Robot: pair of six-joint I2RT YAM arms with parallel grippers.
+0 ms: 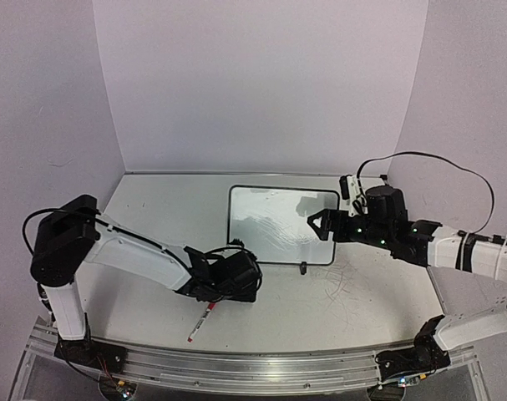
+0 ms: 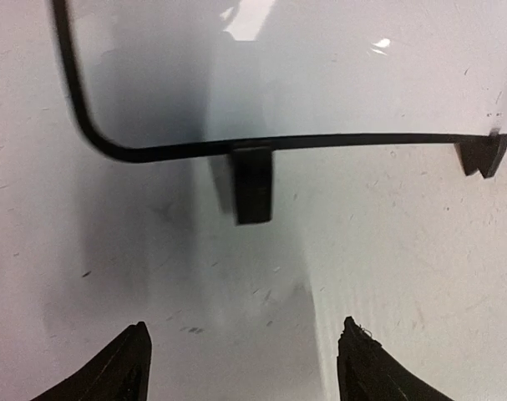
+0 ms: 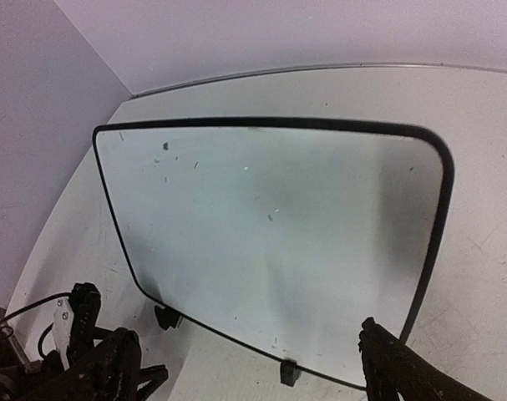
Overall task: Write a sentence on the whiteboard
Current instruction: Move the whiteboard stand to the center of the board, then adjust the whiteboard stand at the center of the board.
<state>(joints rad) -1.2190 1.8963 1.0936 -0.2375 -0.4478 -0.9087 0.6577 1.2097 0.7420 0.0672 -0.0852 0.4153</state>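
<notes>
- whiteboard [image 1: 270,225] lies flat mid-desk, long side across, its two black feet [image 2: 253,188] on the near edge; face up, so a pen can reach it from above.
- board face looks blank: only glare, faint smears and specks. No red sentence visible in any view, so the writing looks not yet done.
- left jaws: wide apart, nothing between them, low over the desk [image 1: 153,209] just off the board's near-left corner.
- marker [image 1: 200,322] lies loose on the desk on the near side of the left arm [image 1: 136,251], apart from the board, red end pointing toward the rail. Nobody holds it; it probably needs picking up before any stroke.
- right jaws: also wide, empty, hanging at the board's right edge and pointing left across it. Likely there to steady the board, but contact cannot be told.
- right arm [image 1: 453,251] reaches in from the right, black cable [image 1: 453,167] looping above it.
- surface: grey-white desk, worn, thin grey scribble scuffs [image 1: 341,284] to the right of the near foot.
- room: plain pale backdrop walls [image 1: 261,83] on three sides, aluminium rail [image 1: 236,363] at the near edge carrying both bases.
</notes>
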